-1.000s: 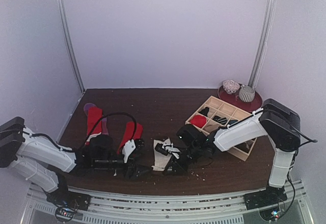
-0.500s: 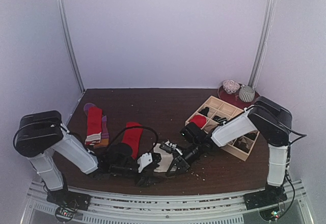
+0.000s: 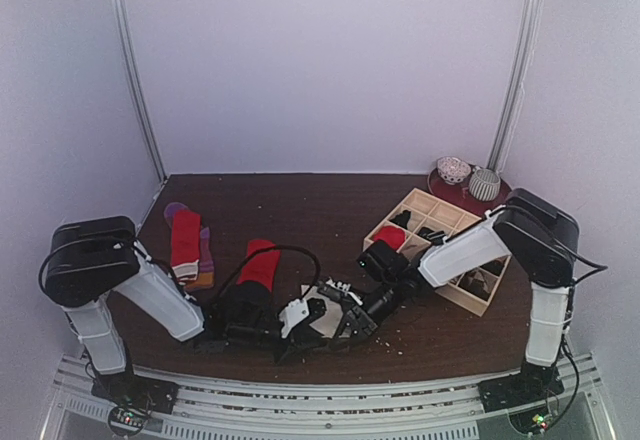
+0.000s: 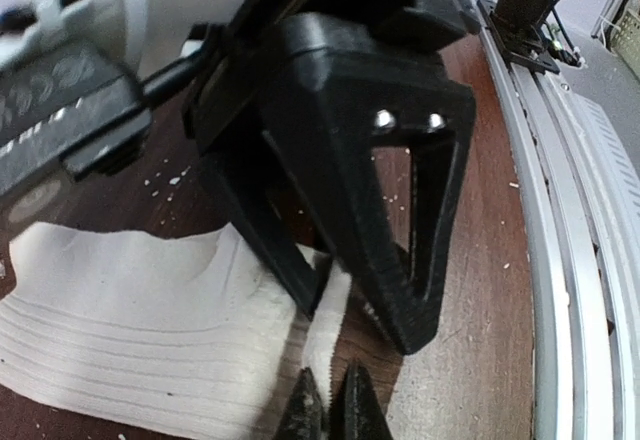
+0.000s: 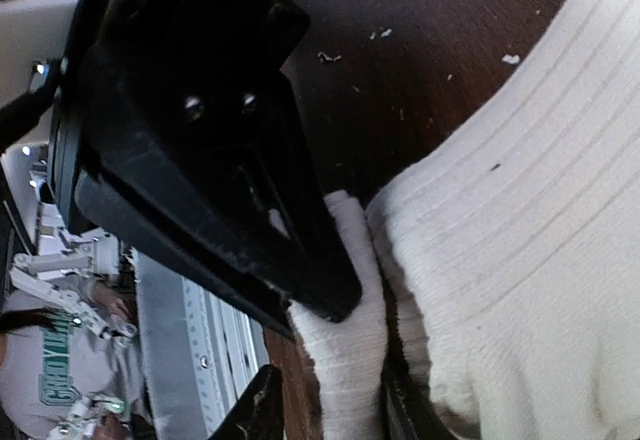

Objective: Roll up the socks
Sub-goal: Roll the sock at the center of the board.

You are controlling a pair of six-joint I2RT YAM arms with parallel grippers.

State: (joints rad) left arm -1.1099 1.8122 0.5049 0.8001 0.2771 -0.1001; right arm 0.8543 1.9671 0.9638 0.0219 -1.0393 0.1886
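Near the front middle of the tabletop (image 3: 300, 210), the cream sock (image 4: 130, 310) is lying flat with one edge bunching upward. The right claw (image 5: 332, 410) is opening its narrow fingers around that raised fold. The left claw (image 4: 328, 405) is meeting it with its tips almost closed at the same edge; whether it is catching fabric I cannot tell. A red sock (image 3: 258, 263) is lying to the left, and the wooden tray (image 3: 478, 307) is sitting to the right.
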